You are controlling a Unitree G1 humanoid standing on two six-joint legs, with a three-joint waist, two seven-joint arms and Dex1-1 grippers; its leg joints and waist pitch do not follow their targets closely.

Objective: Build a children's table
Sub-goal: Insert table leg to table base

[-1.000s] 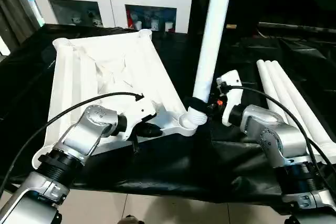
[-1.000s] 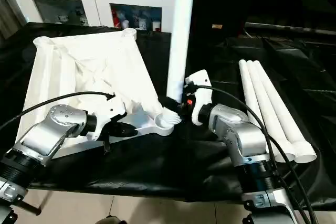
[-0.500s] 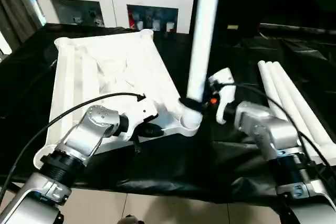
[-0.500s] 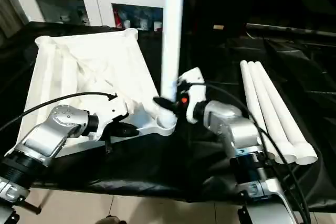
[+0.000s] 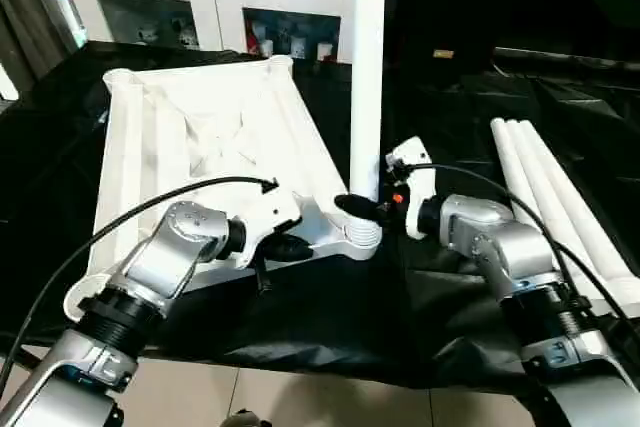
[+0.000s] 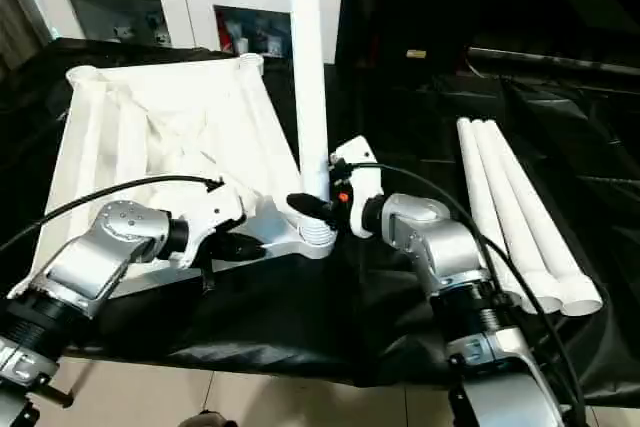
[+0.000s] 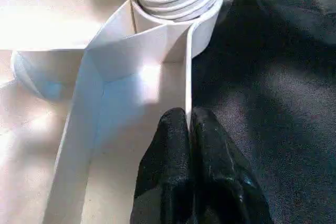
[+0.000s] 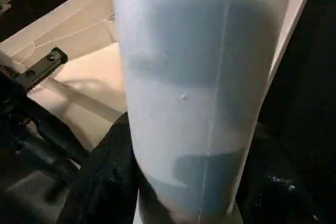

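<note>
Swung from a lean to upright, leg [image 5: 367,67] now seated in tabletop [image 5: 190,137] near-corner socket [image 5: 360,235] by the bench's front edge, half-open right gripper [image 5: 362,209] clasping its base, left gripper [image 7: 189,129] pinched shut on the rim — ready for screwing.

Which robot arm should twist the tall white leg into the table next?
The right, probably. Its claw is wrapped around the leg just above the corner socket. The left claw is busy pinching the tabletop rim.

White tabletop [image 5: 200,137] underside up, one leg [image 5: 366,67] upright in corner socket [image 5: 358,235], three legs [image 5: 560,207] beside
</note>
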